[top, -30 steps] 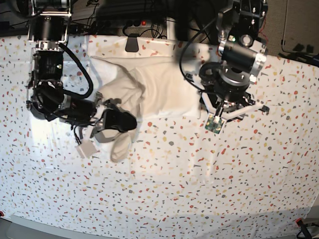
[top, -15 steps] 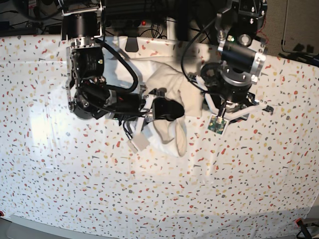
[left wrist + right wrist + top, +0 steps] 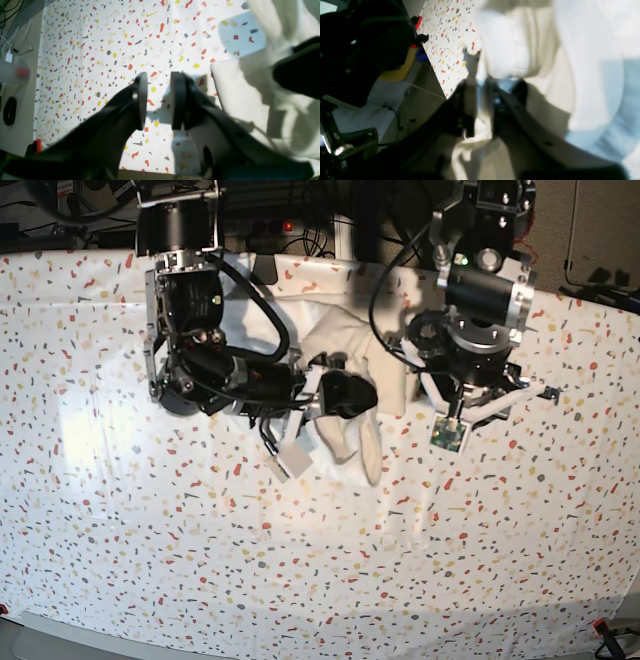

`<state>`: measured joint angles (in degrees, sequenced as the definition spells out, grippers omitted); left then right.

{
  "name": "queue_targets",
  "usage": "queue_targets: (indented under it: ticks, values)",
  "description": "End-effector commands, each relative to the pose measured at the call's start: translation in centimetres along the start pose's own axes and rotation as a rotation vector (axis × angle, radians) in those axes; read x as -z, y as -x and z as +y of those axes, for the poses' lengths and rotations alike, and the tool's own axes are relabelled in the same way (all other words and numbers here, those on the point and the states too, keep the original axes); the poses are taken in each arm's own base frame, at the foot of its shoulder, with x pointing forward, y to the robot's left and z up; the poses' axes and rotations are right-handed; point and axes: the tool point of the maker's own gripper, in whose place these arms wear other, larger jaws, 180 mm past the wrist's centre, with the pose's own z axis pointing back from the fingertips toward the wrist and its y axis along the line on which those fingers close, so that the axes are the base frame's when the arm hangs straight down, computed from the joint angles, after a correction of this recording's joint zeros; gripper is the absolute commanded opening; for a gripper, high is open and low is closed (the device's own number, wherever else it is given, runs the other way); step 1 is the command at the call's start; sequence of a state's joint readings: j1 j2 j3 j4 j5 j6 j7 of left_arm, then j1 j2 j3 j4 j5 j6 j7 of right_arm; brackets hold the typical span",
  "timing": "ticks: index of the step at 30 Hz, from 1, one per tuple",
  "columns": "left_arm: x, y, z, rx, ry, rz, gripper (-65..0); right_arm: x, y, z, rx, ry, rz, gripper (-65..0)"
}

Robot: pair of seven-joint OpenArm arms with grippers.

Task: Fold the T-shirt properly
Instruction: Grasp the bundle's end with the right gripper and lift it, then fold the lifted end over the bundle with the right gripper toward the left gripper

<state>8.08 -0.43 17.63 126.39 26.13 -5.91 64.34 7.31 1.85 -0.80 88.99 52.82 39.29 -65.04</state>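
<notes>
The white T-shirt (image 3: 345, 340) lies bunched at the back middle of the speckled tablecloth (image 3: 300, 560). No print shows. My right gripper (image 3: 347, 396) is starting to open on a fold of the T-shirt, and a flap hangs below it (image 3: 366, 448). In the right wrist view the fingers (image 3: 469, 110) pinch white cloth (image 3: 520, 37), with the gripper (image 3: 482, 110) starting to open. My left gripper (image 3: 462, 402) hovers just right of the shirt's edge. In the left wrist view the left gripper (image 3: 158, 100) is slightly open and empty over the tablecloth, with the shirt (image 3: 250, 100) beside it.
Cables and a dark object (image 3: 265, 268) sit at the table's back edge. In the left wrist view the table's edge (image 3: 22, 125) shows, with a black ring (image 3: 9, 110) and cables past it. The two arms are close together over the shirt.
My right arm has swept to the left across the table, carrying the held shirt fabric over the rest of the shirt toward the left arm. The left arm has barely moved.
</notes>
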Motion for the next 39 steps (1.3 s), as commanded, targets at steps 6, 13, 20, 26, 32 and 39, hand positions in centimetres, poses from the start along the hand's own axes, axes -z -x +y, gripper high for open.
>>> queue_targets:
  ticks: [6,13,20,26,32,39]
  values:
    - [-0.3,-1.1,0.6,-0.013,-0.024,-0.042,-50.0,-0.2,-2.6,2.0,-0.005,-0.089,-0.096,-49.6]
    - [-0.3,-1.1,0.6,-0.015,-0.021,-0.043,-50.0,0.1,-3.1,2.4,-0.001,-0.106,-0.114,-49.6]
    - [-1.1,-1.5,-4.7,-0.209,0.27,-0.056,-50.0,-0.5,-6.3,-2.4,-0.193,0.171,-0.115,-49.6]
    - [-4.6,-2.2,-11.7,-0.136,0.579,-0.124,-50.0,-2.3,-9.6,-4.4,-0.308,0.284,-0.117,-49.6]
    - [-9.4,-2.4,-18.1,-0.04,0.792,-0.163,-50.0,-4.3,-9.5,-9.0,-0.315,0.441,-0.064,-49.6]
    - [-9.1,-0.6,-19.6,0.073,0.733,-0.14,-50.0,-5.1,-5.4,-13.6,-0.197,0.484,0.044,-49.6]
